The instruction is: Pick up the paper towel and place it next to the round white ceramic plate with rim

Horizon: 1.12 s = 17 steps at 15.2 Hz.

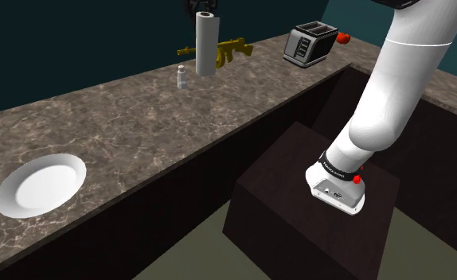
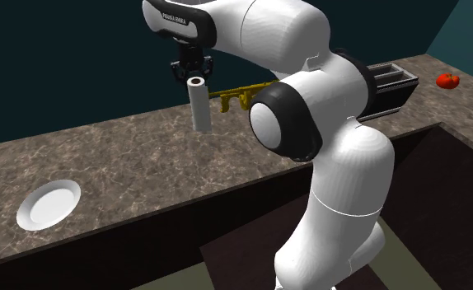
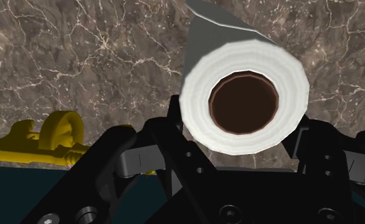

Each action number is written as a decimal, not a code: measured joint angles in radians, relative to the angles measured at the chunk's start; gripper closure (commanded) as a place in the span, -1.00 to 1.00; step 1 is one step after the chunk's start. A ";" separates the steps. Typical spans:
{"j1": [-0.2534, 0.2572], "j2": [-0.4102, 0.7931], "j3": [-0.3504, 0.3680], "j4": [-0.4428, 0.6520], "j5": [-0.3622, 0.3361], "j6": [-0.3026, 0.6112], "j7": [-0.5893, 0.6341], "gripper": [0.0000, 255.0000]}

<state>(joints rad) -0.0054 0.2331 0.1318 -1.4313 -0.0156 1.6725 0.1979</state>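
The paper towel roll point(image 1: 206, 46) point(image 2: 199, 103) stands upright, white, at the back of the marble counter. My gripper point(image 1: 204, 9) point(image 2: 190, 71) comes down on it from above. In the wrist view the roll's top with its brown core point(image 3: 243, 95) sits between my fingers point(image 3: 175, 124), which press on its two sides near the upper end. The round white plate point(image 1: 40, 184) point(image 2: 49, 203) lies far off toward the shoulder view's lower left, near the counter's front edge.
A yellow toy gun point(image 1: 233, 49) point(image 2: 239, 94) point(image 3: 48, 137) lies just behind the roll. A small bottle point(image 1: 182, 76) stands beside it. A toaster point(image 1: 309, 42) point(image 2: 389, 82) and a tomato point(image 1: 343, 36) point(image 2: 448, 80) are farther along. The dark stand point(image 1: 298, 199) sits below the counter's edge.
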 measured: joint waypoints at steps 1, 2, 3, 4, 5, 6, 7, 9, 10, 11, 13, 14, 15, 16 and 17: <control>0.000 0.001 0.000 0.013 0.000 -0.013 0.000 1.00; 0.001 0.004 0.000 0.032 -0.001 -0.028 0.000 1.00; 0.000 0.005 0.000 0.048 0.000 -0.044 -0.001 1.00; 0.001 0.006 0.000 0.066 -0.001 -0.060 0.000 1.00; 0.001 0.010 0.000 0.083 -0.001 -0.073 -0.001 1.00; 0.002 0.015 0.001 0.103 -0.002 -0.088 0.001 1.00; 0.003 0.017 0.001 0.119 -0.002 -0.102 0.002 1.00; 0.004 0.036 0.001 0.174 -0.005 -0.139 0.001 1.00; 0.005 0.037 0.001 0.192 -0.005 -0.155 0.002 1.00; 0.005 0.043 0.001 0.214 -0.006 -0.171 0.001 1.00; 0.008 0.063 0.001 0.270 -0.008 -0.208 0.003 1.00; 0.010 0.068 0.002 0.287 -0.009 -0.220 0.005 1.00; 0.011 0.077 0.002 0.316 -0.011 -0.239 0.005 1.00; 0.013 0.089 0.002 0.346 -0.012 -0.257 0.006 1.00; 0.015 0.097 0.002 0.375 -0.014 -0.278 0.006 1.00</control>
<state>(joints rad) 0.0092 0.3304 0.1341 -1.0564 -0.0292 1.3944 0.2043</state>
